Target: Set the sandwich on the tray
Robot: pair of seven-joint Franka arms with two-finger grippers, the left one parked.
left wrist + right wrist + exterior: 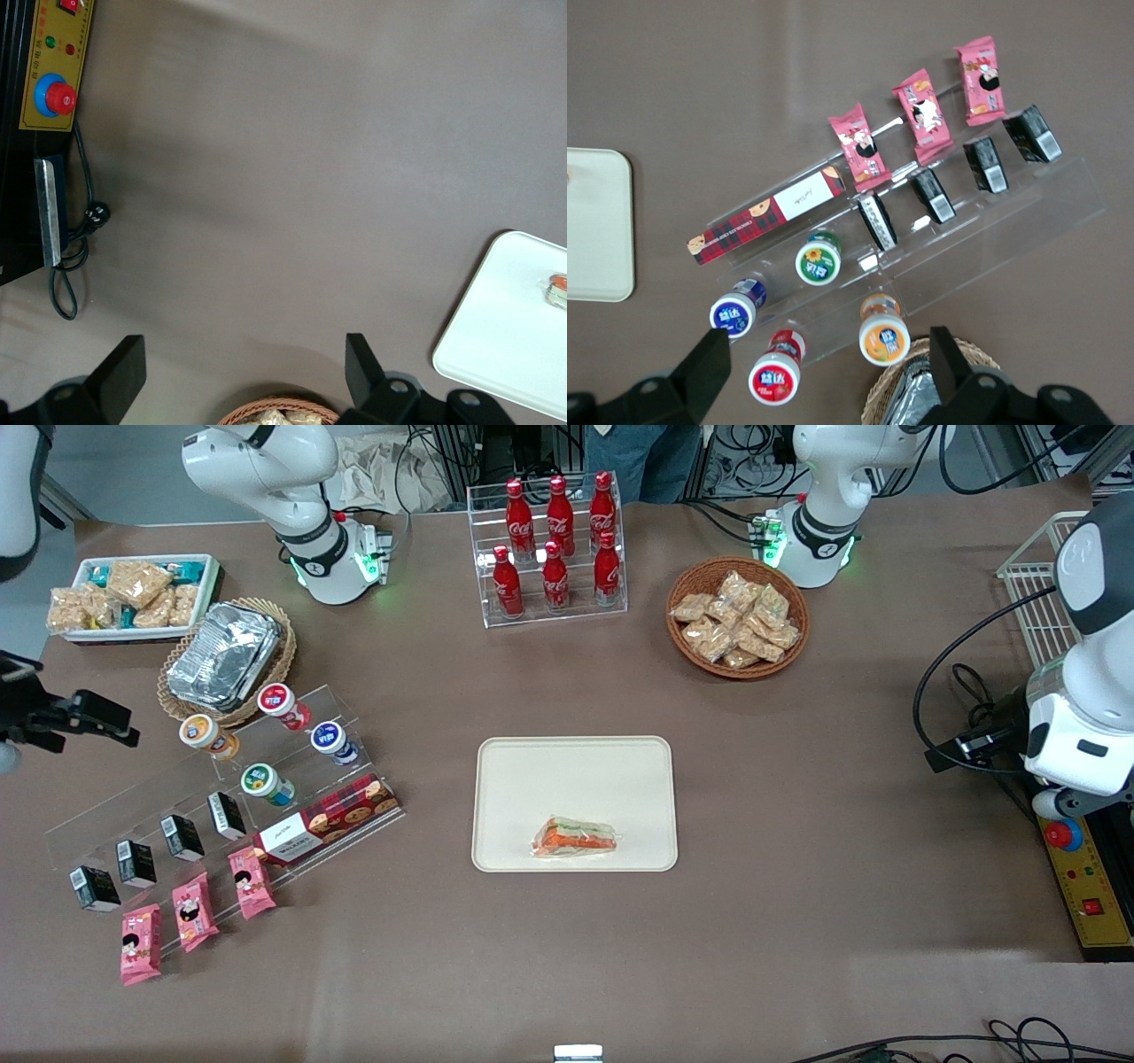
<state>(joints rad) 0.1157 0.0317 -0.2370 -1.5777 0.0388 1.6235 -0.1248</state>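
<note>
Front view: the sandwich [574, 838] lies flat on the tray [567, 766], near its camera-side rim, so placement appears complete; right wrist view: the end effector [828, 367], fingers spread and empty, hangs over the acrylic snack rack [939, 239], well clear.

Your tool [824, 372], fingers spread, hangs above the acrylic display rack [221, 797] at the working arm's end. Bare desk [797, 797] surrounds the tray [574, 766]; only the sandwich [574, 838] occupies it.
</note>
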